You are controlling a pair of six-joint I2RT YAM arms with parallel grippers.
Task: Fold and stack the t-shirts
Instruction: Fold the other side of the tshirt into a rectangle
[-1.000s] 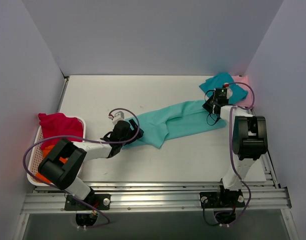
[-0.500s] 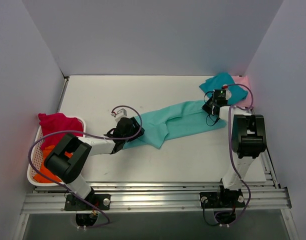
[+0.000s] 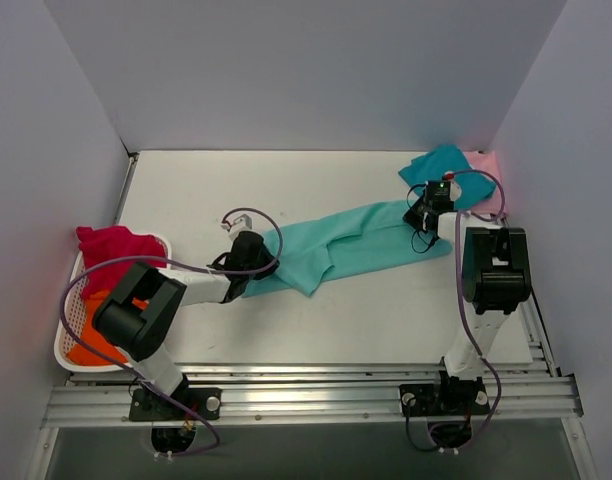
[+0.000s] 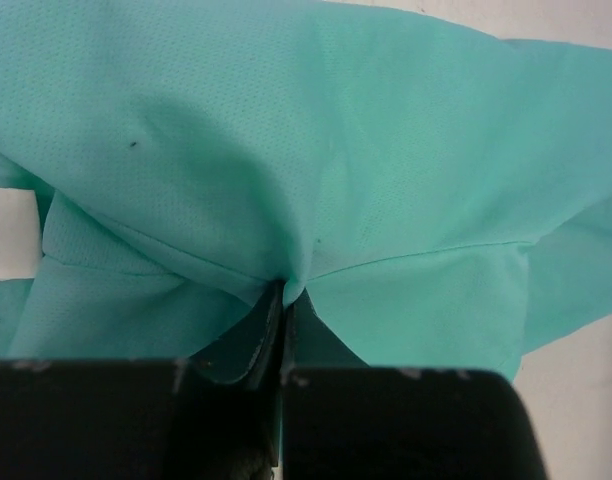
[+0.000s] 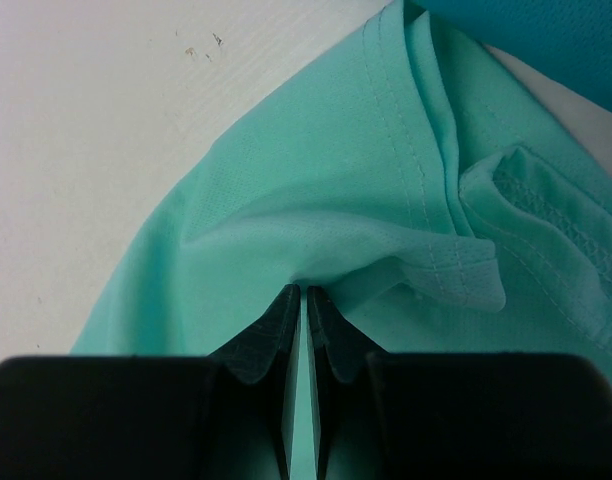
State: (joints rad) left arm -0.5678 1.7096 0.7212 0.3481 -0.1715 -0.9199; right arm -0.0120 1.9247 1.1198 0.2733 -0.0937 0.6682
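Note:
A mint-green t-shirt lies stretched in a long band across the table. My left gripper is shut on its left end. In the left wrist view the jaws pinch a fold of the mint cloth. At the other end my right gripper is shut on the hemmed edge of the same shirt. A darker teal t-shirt lies at the back right over a pale pink one. A magenta-red t-shirt drapes over the basket, with an orange one inside it.
The white mesh basket stands at the table's left edge beside the left arm. Grey walls close in the table on the left, back and right. A corner of the teal shirt shows just beyond the right gripper.
My left gripper has slid a little further onto the mint-green shirt's left end and closed on it. The right gripper kept its hold and barely moved.

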